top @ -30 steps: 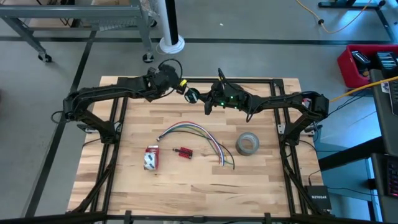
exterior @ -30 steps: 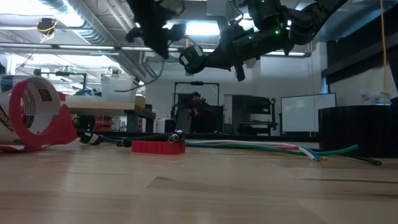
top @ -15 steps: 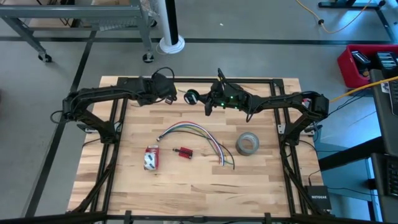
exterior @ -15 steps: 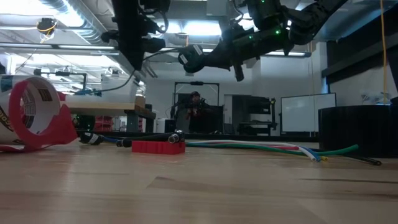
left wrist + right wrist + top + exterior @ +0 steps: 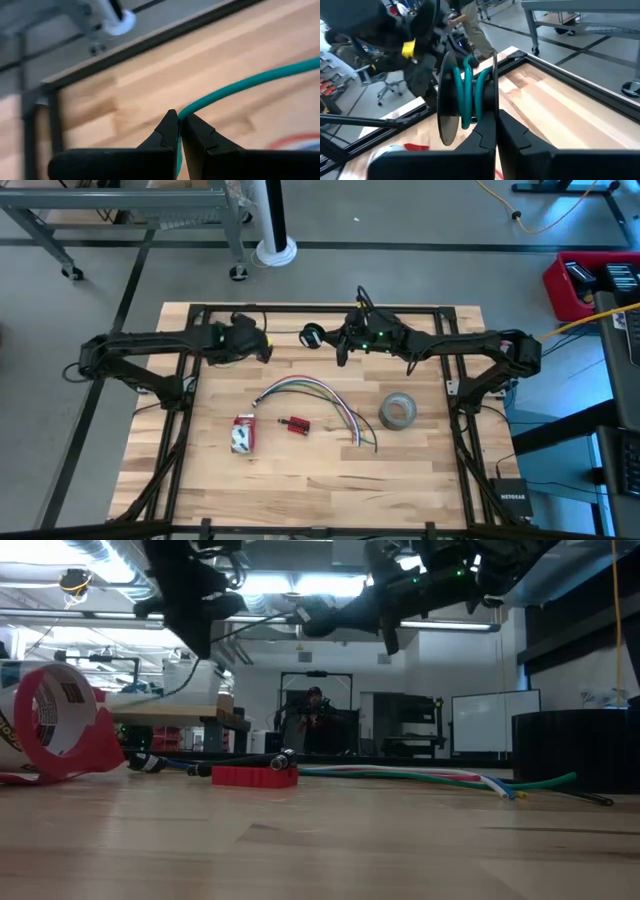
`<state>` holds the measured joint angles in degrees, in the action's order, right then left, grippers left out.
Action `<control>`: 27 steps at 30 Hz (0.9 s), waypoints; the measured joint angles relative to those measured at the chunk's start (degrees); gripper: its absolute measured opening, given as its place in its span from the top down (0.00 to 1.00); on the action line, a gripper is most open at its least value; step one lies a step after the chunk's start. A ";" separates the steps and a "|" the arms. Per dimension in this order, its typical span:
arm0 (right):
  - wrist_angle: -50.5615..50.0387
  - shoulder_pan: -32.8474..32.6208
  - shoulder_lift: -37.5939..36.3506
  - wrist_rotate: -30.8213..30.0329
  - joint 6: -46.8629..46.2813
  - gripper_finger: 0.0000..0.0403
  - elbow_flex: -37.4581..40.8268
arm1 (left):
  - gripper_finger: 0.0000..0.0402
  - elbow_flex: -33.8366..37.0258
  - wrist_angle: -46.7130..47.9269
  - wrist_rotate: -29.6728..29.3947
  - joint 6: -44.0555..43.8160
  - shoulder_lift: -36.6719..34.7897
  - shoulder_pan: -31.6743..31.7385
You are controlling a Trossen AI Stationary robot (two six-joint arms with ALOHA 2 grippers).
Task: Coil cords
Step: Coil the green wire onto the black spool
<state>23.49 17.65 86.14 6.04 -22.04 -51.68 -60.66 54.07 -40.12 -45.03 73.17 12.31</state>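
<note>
Two dark arms over the table, so two grippers: the left gripper (image 5: 262, 345) and the right gripper (image 5: 322, 337). One small spool of teal cord (image 5: 311, 335) up between them. Down on the wood, one fanned bundle of coloured wires (image 5: 315, 398). One grey tape roll (image 5: 398, 412). One red-and-white tape dispenser (image 5: 243, 433). One small red connector block (image 5: 296, 424). Off to the side, one red bin (image 5: 590, 284). One person (image 5: 313, 710) far back in the room.
</note>
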 joint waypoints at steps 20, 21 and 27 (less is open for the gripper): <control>7.11 0.00 -0.56 2.58 -3.83 1.00 0.00 | 1.00 19.71 -60.50 5.74 4.57 10.51 -6.23; 7.11 0.00 -0.56 2.57 -3.87 1.00 0.00 | 1.00 19.71 -63.67 6.63 5.54 12.08 -6.16; 7.17 0.00 -0.56 2.51 -3.87 1.00 0.00 | 1.00 19.71 -79.39 8.21 9.28 19.38 -6.21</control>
<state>30.65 17.65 85.58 8.55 -25.91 -51.68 -40.95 -25.32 -31.92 -35.75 92.55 6.11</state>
